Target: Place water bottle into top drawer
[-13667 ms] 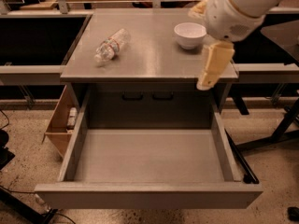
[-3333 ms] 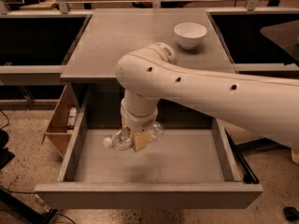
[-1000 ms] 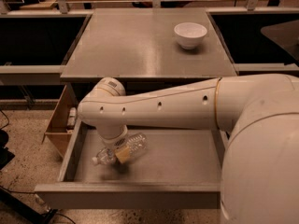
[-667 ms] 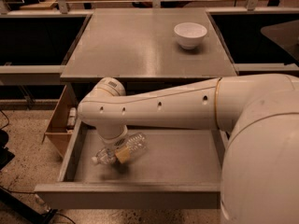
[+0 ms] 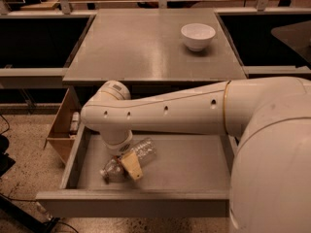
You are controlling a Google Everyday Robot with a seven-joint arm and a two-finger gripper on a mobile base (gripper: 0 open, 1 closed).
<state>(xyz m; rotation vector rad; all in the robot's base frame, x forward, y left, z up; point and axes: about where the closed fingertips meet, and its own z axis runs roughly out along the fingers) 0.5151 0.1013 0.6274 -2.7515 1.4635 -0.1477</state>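
Note:
The water bottle [image 5: 141, 153] is clear and ribbed and lies on its side on the floor of the top drawer [image 5: 194, 164], in the drawer's left half, with its cap end pointing to the front left. The drawer is pulled fully out under the grey table [image 5: 146, 47]. My gripper [image 5: 130, 165] reaches down into the drawer from the white arm [image 5: 194, 111] and sits right over the middle of the bottle, covering part of it.
A white bowl [image 5: 198, 35] stands at the back right of the table top. A wooden box [image 5: 60, 130] sits on the floor left of the drawer. My arm's large white body [image 5: 277, 164] fills the right side and hides the drawer's right end.
Since 3.3 s ago the gripper has moved left and lower with the bottle. Over the last second the gripper has opened and let go of the bottle.

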